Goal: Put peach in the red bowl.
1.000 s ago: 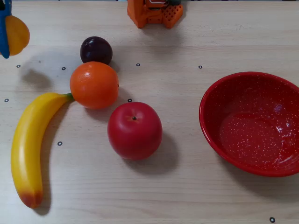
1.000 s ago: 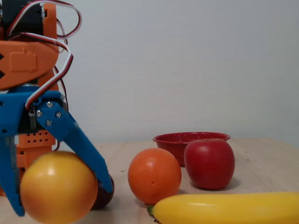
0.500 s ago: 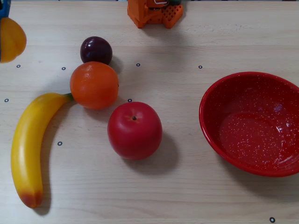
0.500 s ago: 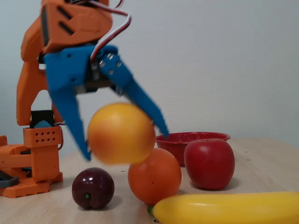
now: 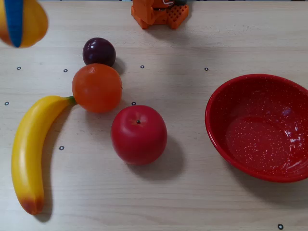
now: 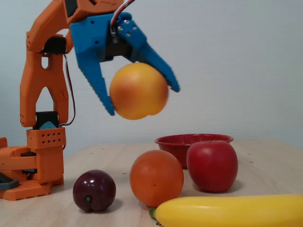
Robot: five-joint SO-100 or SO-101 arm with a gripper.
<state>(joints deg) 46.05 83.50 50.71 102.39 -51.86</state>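
**Now: carry the peach across to the bowl w/o dropping it**

Right now the gripper (image 6: 141,101) is clamped on the peach (image 6: 138,91), blue fingers (image 6: 96,80) hugging it from both sides, high above the table in the side-on fixed view. In the top-down fixed view the same peach (image 5: 29,21) sits in the upper left corner, partly cut by the frame edge, w/ one blue finger across it.

The red bowl (image 5: 216,103) lies at the right edge of the top-down view, empty, well apart from the fruit cluster. In the side-on view the red bowl (image 6: 170,140) peeks out behind the apple (image 6: 212,165).

Judgement on doing this step well:
- Keep height. The orange (image 5: 96,87), plum (image 5: 98,51) and apple (image 5: 139,134) lie btwn the peach and the bowl in the top-down view, so travel over them, not thru them.
- Grip looks off-centre: the peach bulges below the fingertips in the side-on view, so move smoothly, no jerks, or it may slip out.
- Swing twd the right of the top-down frame till the peach is over the bowl's middle, not its rim.
- Lower into the bowl before letting go; a round fruit dropped from height on a glossy curved wall could prob bounce out.
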